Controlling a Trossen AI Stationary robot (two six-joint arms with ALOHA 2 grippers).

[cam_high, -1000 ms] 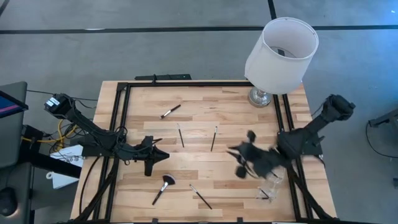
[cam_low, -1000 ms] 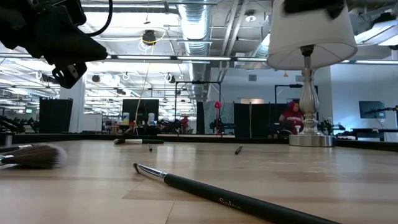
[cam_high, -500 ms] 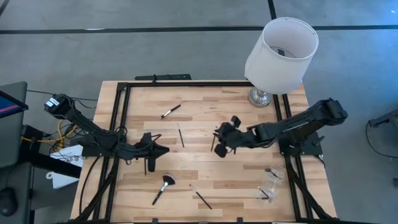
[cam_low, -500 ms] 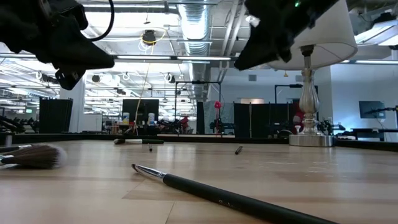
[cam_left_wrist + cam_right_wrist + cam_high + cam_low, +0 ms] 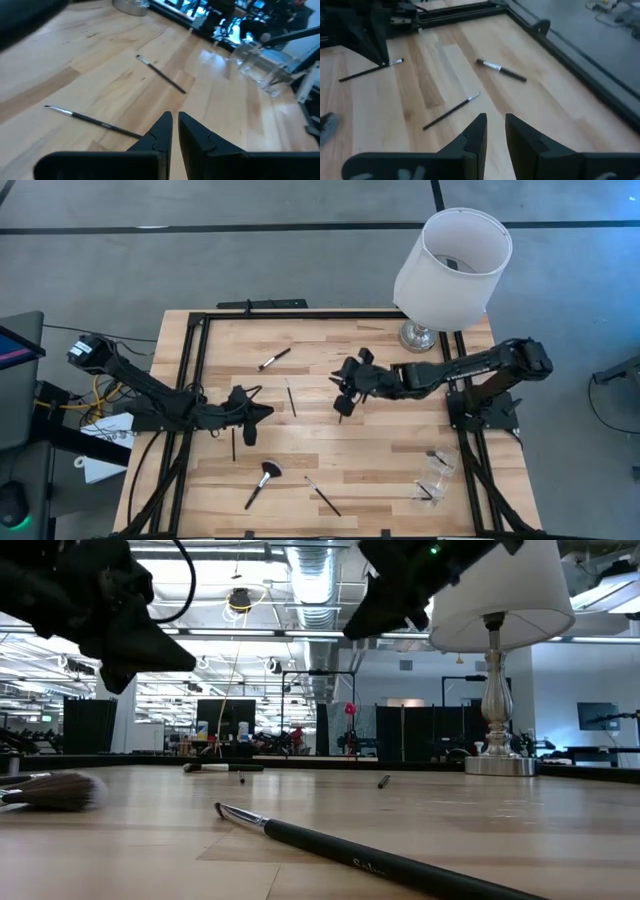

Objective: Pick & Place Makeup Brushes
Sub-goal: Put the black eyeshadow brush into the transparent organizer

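Several thin black makeup brushes lie flat on the wooden table: one (image 5: 273,359) toward the far left, one (image 5: 290,396) at the middle, one (image 5: 322,496) near the front edge, and a fluffy-headed one (image 5: 262,480) beside it. Another thin brush (image 5: 234,445) lies just on the near side of my left gripper (image 5: 266,413), which hovers shut with nothing between its fingers (image 5: 172,131). My right gripper (image 5: 342,392) hangs over the table's middle, slightly open and empty (image 5: 495,131). Below it lies another brush (image 5: 160,80), mostly hidden in the high view.
A white-shaded lamp (image 5: 452,265) stands at the far right corner on a silver base (image 5: 420,336). A clear container (image 5: 436,478) sits at the near right. A black frame (image 5: 195,410) runs along the table's edges. Bare wood lies between the brushes.
My right gripper has swept from the near right, by the clear container, toward the left and far side to the table's middle, staying high. My left gripper has swung a little toward the far edge, and the thin brush on its near side now shows.
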